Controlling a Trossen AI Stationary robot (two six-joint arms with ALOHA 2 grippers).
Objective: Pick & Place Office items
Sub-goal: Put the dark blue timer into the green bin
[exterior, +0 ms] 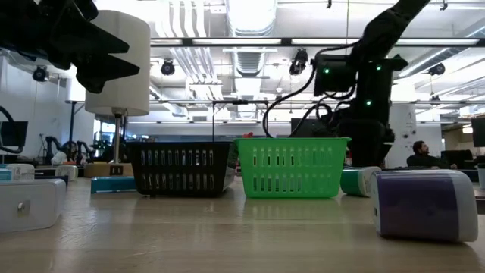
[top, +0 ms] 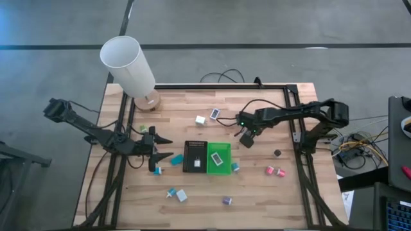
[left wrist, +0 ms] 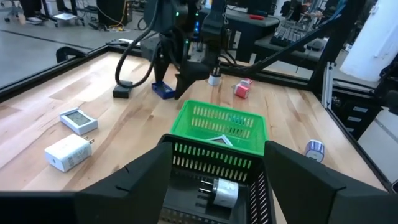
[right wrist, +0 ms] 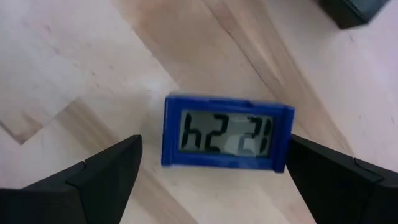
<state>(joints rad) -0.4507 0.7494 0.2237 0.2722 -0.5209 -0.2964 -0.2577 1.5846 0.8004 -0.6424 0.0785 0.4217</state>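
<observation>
Two small baskets sit side by side in the middle of the worktop (top: 192,109), touching each other. The black basket (top: 195,156) has a white plug-like piece (left wrist: 225,191) lying in it. The green basket (top: 218,158) has a small flat white thing (top: 217,156) in it, but it is hard to make out what that is. The other office items lie spread around on the wood: a white cube (top: 200,119) and a little white clock (top: 214,113) behind the baskets, two pink pieces (top: 275,171) near the right side, a purple one (top: 227,201) and some teal ones (top: 176,158) toward the front. In the low view the purple piece is very close and the basket walls hide what is inside. The right claw (top: 246,138) hangs just above a small blue clock (right wrist: 225,132), with its two fingers wide open, one on each side of the clock, and not touching it. The left claw (top: 154,154) is by the black basket, its fingers spread about halfway with nothing between them. A tall white lamp (top: 128,66) stands at the back left corner, and its left side is partly hidden by the left claw in the low view.
</observation>
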